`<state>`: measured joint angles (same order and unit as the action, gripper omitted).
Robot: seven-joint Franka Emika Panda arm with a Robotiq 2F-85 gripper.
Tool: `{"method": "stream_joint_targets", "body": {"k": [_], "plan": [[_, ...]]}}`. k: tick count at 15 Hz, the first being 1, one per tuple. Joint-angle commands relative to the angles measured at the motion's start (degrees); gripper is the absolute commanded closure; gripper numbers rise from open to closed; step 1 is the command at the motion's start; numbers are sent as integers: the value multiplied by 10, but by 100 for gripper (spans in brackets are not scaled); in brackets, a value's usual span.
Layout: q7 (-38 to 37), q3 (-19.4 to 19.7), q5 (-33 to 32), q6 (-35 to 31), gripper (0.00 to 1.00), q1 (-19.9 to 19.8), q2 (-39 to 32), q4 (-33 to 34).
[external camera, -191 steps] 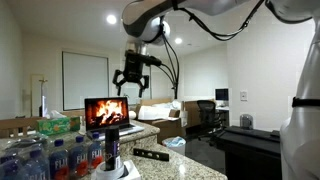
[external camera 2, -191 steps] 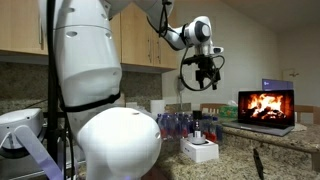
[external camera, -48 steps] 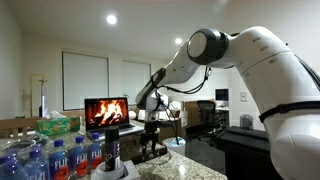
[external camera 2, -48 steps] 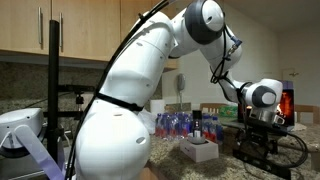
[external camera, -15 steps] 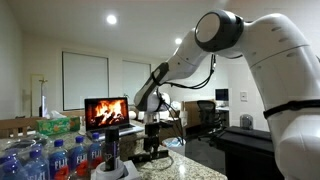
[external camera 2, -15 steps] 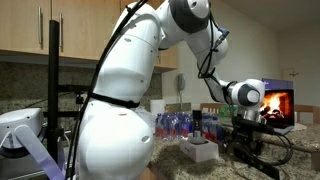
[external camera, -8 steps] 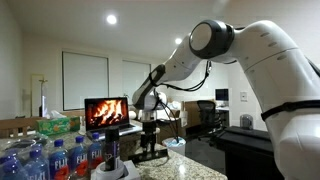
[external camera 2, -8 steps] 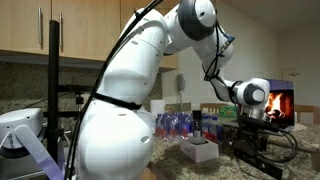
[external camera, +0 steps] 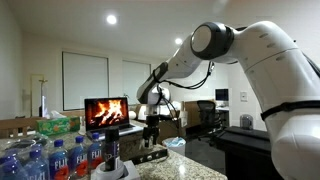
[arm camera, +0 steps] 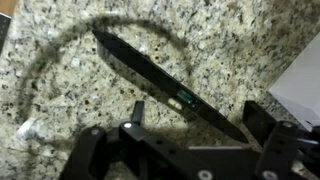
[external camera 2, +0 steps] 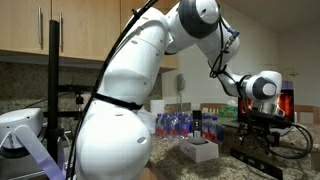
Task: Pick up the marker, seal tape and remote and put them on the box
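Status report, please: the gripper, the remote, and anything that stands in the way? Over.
Gripper open, above the remote. Remote flat on the granite counter, not gripped. Nothing between them in wrist view.

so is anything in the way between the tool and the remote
Nothing visible does. In the wrist view the remote lies bare on the speckled counter, with the open tool hanging over it and only air between them. The white object at the frame's right edge sits off to the side.
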<state>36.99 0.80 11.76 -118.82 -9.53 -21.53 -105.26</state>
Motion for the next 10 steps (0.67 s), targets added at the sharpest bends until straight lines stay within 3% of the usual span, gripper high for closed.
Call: {"method": "stream_joint_targets", "body": {"k": [1,7,10], "plan": [[15,-15,9,34,0,-7,-1,-3],[71,-29,-4,43,0,-1,51,-52],[107,-32,-3,111,0,1,39,-39]]}}
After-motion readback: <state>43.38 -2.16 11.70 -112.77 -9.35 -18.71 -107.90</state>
